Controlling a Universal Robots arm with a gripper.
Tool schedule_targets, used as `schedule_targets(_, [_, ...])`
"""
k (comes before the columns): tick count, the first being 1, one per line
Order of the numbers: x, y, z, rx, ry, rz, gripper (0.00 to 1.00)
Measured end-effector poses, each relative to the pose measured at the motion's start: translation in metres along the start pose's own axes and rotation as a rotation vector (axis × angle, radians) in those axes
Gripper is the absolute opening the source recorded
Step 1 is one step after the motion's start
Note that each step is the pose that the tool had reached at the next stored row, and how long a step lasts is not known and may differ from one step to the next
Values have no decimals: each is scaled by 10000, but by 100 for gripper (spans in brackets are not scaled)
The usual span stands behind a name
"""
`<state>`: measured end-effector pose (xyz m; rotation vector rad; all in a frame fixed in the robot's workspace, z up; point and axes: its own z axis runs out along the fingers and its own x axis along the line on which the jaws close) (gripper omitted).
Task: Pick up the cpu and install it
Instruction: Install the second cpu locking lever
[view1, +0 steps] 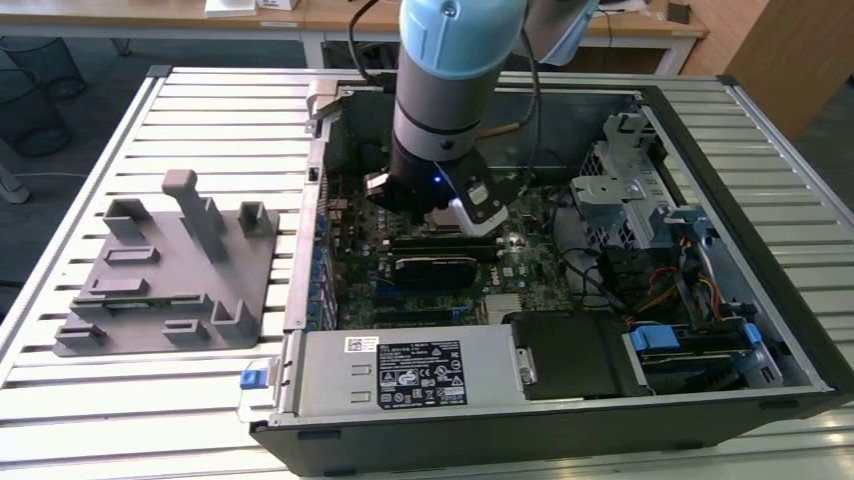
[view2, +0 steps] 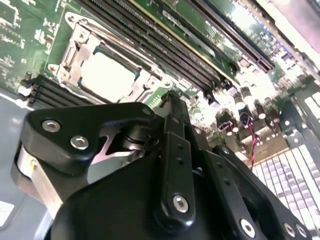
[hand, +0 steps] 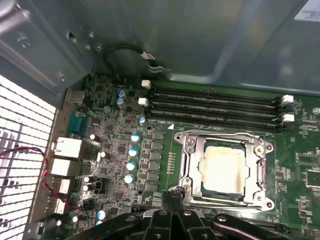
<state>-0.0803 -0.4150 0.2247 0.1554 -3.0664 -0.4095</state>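
Note:
The cpu, a pale silver square chip, lies flat inside the metal socket frame on the green motherboard. The second wrist view has the cpu in the same place. My gripper hangs just beside one edge of the socket, its black fingertips pressed together with nothing between them, a little above the board. In the exterior view the arm reaches down into the open computer case, over the middle of the board.
Long black memory slots run alongside the socket. A grey plastic tray with upright posts stands on the slatted table, at the exterior view's left of the case. A drive cage, cables and a power supply crowd the case.

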Motion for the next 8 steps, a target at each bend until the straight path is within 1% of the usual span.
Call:
schedule_targets(5, [3, 22, -79, 1, 1, 0, 11])
schedule_targets(8, [2, 25, -90, -3, -1, -1, 11])
